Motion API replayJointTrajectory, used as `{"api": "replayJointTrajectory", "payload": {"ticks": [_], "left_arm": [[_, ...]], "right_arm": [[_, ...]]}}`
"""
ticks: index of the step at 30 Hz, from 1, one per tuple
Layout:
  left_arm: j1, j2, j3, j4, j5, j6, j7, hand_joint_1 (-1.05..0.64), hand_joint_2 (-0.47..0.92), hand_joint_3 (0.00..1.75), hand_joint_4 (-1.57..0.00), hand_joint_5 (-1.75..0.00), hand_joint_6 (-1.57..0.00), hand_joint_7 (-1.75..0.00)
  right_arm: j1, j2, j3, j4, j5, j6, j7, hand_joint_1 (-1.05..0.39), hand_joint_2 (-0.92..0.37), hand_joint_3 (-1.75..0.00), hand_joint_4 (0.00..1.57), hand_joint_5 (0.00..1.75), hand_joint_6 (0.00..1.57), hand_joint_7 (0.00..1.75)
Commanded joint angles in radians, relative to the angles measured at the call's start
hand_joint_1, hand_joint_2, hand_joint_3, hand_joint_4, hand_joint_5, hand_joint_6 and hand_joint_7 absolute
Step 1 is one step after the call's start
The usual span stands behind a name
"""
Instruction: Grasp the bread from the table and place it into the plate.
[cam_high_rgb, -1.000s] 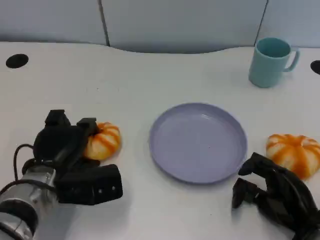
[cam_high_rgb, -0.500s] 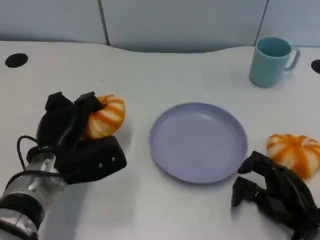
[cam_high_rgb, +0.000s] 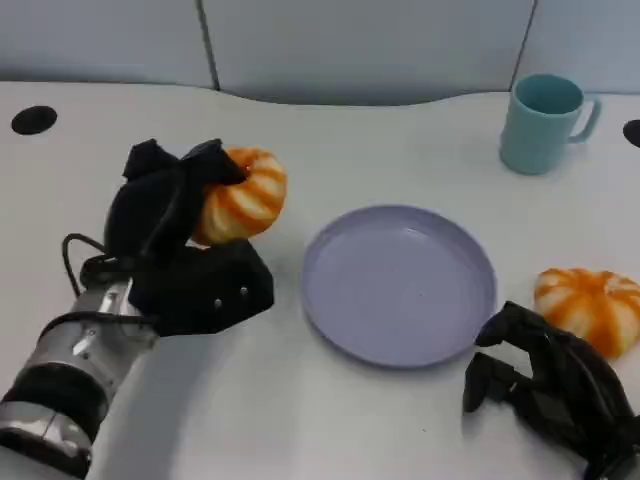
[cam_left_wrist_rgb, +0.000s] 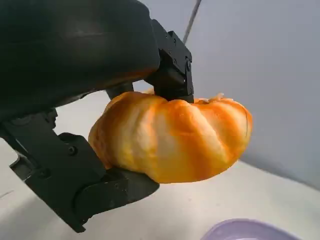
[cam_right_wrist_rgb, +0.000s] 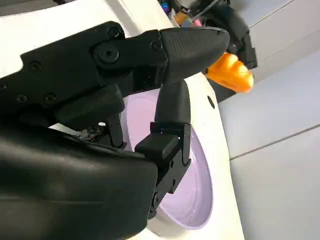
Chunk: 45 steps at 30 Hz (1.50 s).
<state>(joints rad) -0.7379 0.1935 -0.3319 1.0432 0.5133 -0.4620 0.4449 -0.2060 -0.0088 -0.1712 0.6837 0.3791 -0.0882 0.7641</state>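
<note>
My left hand grips an orange-and-white striped bread roll and holds it in the air to the left of the lavender plate. Up close in the left wrist view, the roll sits between the black fingers and the thumb below. A second striped roll lies on the table right of the plate. My right hand rests on the table just in front of that roll, fingers curled and holding nothing. The right wrist view shows the plate and the lifted roll.
A teal mug stands at the back right. Two dark round holes mark the white tabletop near its far corners. A grey wall panel runs behind the table's rear edge.
My left hand has lifted the roll off the table and carried it up and to the right, closer to the plate. The right hand has stayed put.
</note>
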Motion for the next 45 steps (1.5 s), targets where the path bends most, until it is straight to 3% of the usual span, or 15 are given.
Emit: {"api": "replayJointTrajectory", "payload": {"ticks": [1, 9, 12, 18, 23, 34, 40, 45], "left_arm": [[-0.042, -0.037, -0.002, -0.040, 0.001, -0.044, 0.001, -0.16, 0.40, 1.37, -0.92, -1.75, -0.71, -1.75], [-0.065, -0.063, -0.026, -0.048, 0.045, -0.071, 0.014, -0.20, 0.38, 1.34, -0.92, -1.75, -0.67, -1.75], [-0.106, -0.072, -0.077, -0.061, 0.100, -0.100, 0.000, -0.22, 0.38, 1.42, -0.94, -1.75, -0.70, -1.75], [-0.116, -0.073, -0.085, -0.051, 0.110, -0.111, 0.006, -0.23, 0.38, 1.45, -0.95, -1.75, -0.70, -1.75], [-0.186, -0.079, -0.191, -0.015, 0.208, -0.142, -0.030, -0.36, 0.47, 1.34, -1.05, -1.75, -0.85, -1.75], [-0.219, -0.111, -0.255, 0.041, 0.251, -0.085, -0.089, -0.30, 0.47, 1.42, -1.08, -1.75, -0.86, -1.75], [-0.218, -0.118, -0.266, 0.052, 0.263, -0.063, -0.098, -0.31, 0.48, 1.33, -1.08, -1.75, -0.83, -1.75], [-0.221, -0.121, -0.282, 0.066, 0.263, -0.083, -0.102, -0.38, 0.58, 1.22, -1.10, -1.75, -0.83, -1.75]], "right_arm": [[0.024, -0.011, 0.007, 0.019, -0.012, 0.019, -0.014, -0.52, -0.92, -0.28, 0.67, 1.63, 0.57, 1.28], [0.018, -0.006, 0.005, 0.051, -0.004, -0.029, 0.005, -0.51, -0.92, -0.29, 0.68, 1.64, 0.57, 1.29], [0.020, -0.007, 0.011, 0.048, -0.009, -0.026, -0.001, -0.51, -0.92, -0.30, 0.68, 1.63, 0.57, 1.29], [0.020, -0.008, 0.013, 0.048, -0.008, -0.027, -0.002, -0.51, -0.92, -0.30, 0.68, 1.63, 0.57, 1.28], [0.023, 0.002, 0.013, 0.047, 0.001, -0.023, 0.004, -0.51, -0.92, -0.30, 0.69, 1.63, 0.58, 1.28], [0.038, 0.002, 0.026, 0.015, -0.007, -0.010, -0.018, -0.51, -0.92, -0.30, 0.69, 1.63, 0.58, 1.29], [0.033, 0.004, 0.021, 0.030, -0.004, -0.021, -0.005, -0.50, -0.92, -0.30, 0.70, 1.63, 0.58, 1.30], [0.035, 0.003, 0.024, 0.020, -0.003, -0.005, -0.008, -0.50, -0.92, -0.30, 0.69, 1.62, 0.58, 1.29]]}}
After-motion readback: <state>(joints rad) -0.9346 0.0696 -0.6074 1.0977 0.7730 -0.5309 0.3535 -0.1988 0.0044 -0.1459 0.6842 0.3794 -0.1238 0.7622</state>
